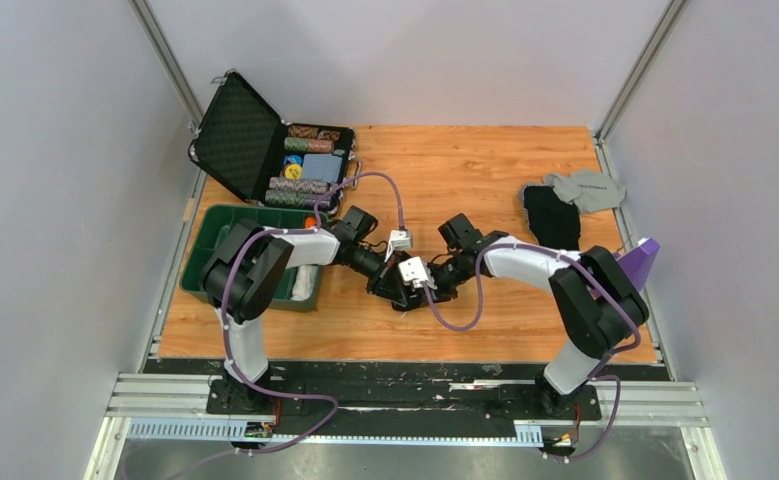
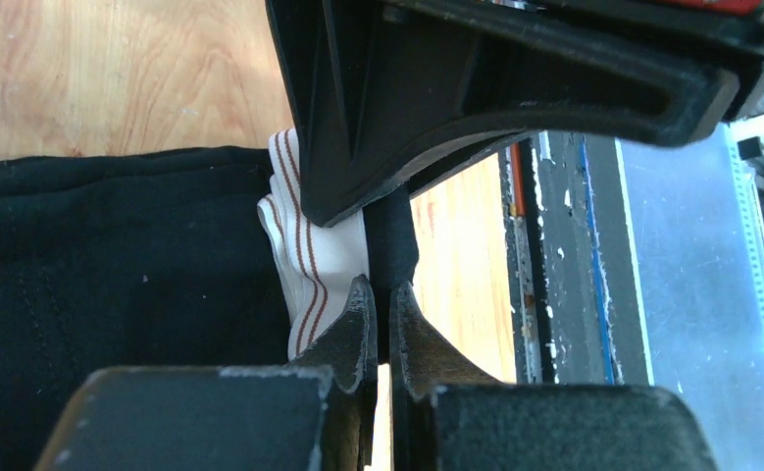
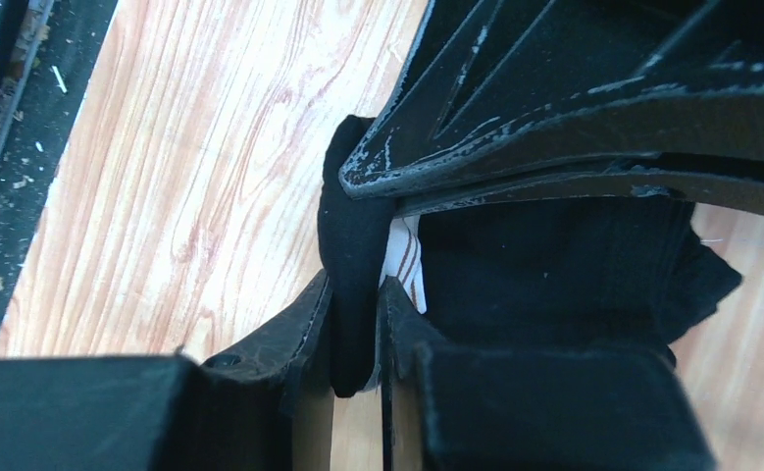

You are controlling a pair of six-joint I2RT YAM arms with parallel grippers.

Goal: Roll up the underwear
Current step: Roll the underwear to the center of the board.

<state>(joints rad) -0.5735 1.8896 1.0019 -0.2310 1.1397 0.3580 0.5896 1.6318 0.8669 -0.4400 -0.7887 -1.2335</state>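
Observation:
The underwear (image 2: 113, 255) is black cloth with a white waistband (image 2: 314, 255) that has thin red stripes. It lies bunched on the wooden table (image 1: 465, 160) near the front middle, mostly hidden under both grippers in the top view. My left gripper (image 2: 384, 289) is shut on a black fold of it beside the waistband. My right gripper (image 3: 356, 294) is shut on a thick black fold of the same underwear (image 3: 544, 265), with the waistband (image 3: 405, 257) just beside it. The two grippers, left (image 1: 397, 292) and right (image 1: 433, 290), almost touch each other.
An open black case (image 1: 255, 140) with poker chips stands at the back left. A green bin (image 1: 205, 240) is by the left arm. Another black garment (image 1: 552, 215) and a light grey garment (image 1: 587, 188) lie at the back right. A purple object (image 1: 637, 262) is at the right edge.

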